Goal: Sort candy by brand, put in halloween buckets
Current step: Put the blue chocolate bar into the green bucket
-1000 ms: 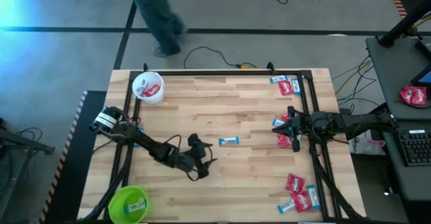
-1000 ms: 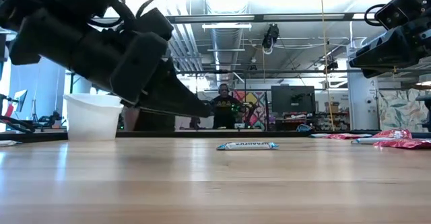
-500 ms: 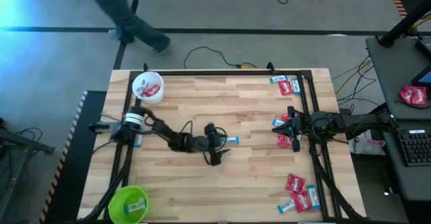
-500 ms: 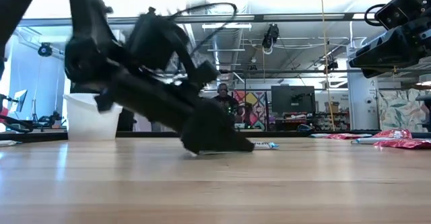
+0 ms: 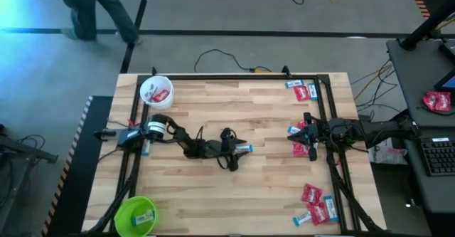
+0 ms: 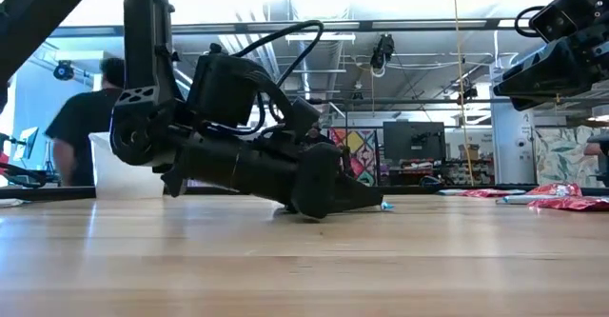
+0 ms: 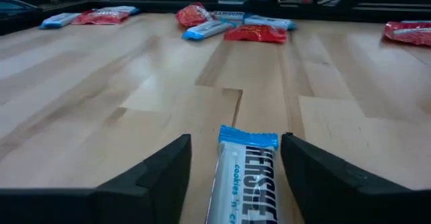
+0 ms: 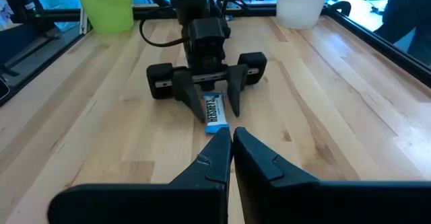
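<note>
1. My left gripper (image 5: 240,150) sits low at the table's middle, fingers apart around the blue candy (image 7: 246,173), not pinching yet.
2. I fear the fingers push the wrapper away while closing.
3. My right gripper (image 5: 307,135) waits closed near the table's right edge.
</note>
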You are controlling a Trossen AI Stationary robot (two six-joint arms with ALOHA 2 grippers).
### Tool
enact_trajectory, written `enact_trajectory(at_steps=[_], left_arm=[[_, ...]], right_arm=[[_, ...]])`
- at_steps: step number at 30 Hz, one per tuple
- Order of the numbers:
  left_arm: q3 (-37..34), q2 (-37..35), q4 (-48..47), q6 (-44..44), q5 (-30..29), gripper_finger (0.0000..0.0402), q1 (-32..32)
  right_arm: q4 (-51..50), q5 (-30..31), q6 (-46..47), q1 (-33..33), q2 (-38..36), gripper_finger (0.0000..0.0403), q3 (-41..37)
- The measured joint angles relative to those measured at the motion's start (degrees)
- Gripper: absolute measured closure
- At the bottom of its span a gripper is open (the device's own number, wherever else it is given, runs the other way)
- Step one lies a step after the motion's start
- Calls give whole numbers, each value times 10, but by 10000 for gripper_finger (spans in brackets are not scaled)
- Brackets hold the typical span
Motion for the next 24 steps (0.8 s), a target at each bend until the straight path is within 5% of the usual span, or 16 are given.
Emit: enact_trajectory(at_steps=[16, 24], left_arm=[[-2, -20, -27, 29, -6, 319, 13], [-11, -158, -232, 70, -22, 327, 5]], right_arm=[[0, 0, 0, 0, 0, 394, 0], [0, 0, 0, 0, 0, 394, 0]])
